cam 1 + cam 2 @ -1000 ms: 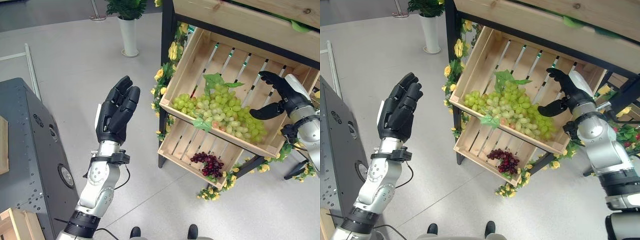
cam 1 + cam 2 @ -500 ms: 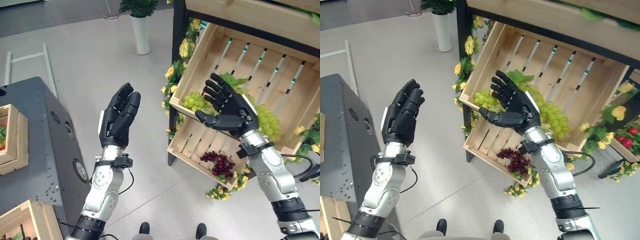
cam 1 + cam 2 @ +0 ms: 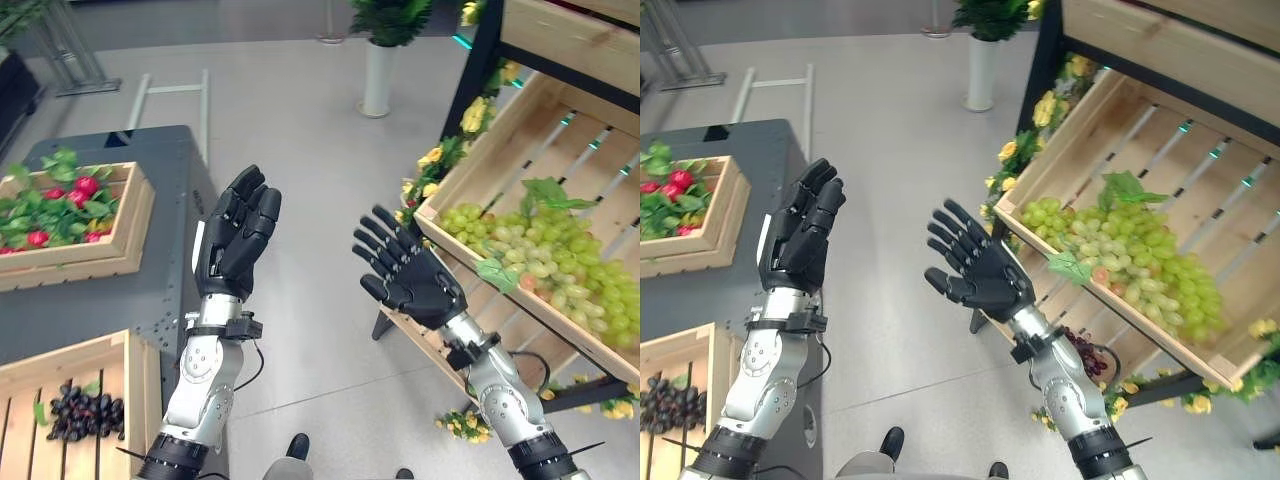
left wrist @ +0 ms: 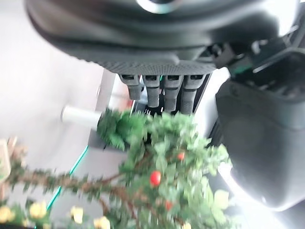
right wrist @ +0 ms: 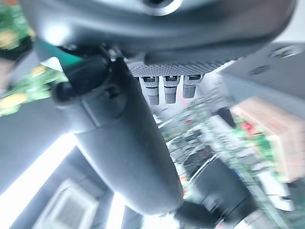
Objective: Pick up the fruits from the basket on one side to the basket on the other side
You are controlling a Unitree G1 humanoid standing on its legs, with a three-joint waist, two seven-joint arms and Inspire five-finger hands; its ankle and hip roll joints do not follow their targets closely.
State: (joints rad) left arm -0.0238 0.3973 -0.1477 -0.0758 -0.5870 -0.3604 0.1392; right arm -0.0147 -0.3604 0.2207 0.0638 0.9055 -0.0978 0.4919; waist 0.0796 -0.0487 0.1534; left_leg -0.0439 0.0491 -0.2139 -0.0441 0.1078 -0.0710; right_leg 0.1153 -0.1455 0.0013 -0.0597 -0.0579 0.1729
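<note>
On the robot's left, a grey cabinet (image 3: 165,290) carries two wooden crates: the far crate (image 3: 125,235) holds red fruit among green leaves (image 3: 50,205), and the near crate (image 3: 135,375) holds a bunch of dark grapes (image 3: 75,413). The left hand (image 3: 235,235) is raised over the floor beside the cabinet, fingers straight and close together, holding nothing. The right hand (image 3: 415,280) is also lifted in mid-air, fingers spread wide apart, palm empty, touching nothing. Just past it, on the right, a slanted wooden crate (image 3: 470,170) on a stand holds a heap of green grapes (image 3: 535,255) with leaves. A potted plant (image 3: 385,40) stands on the floor behind.
</note>
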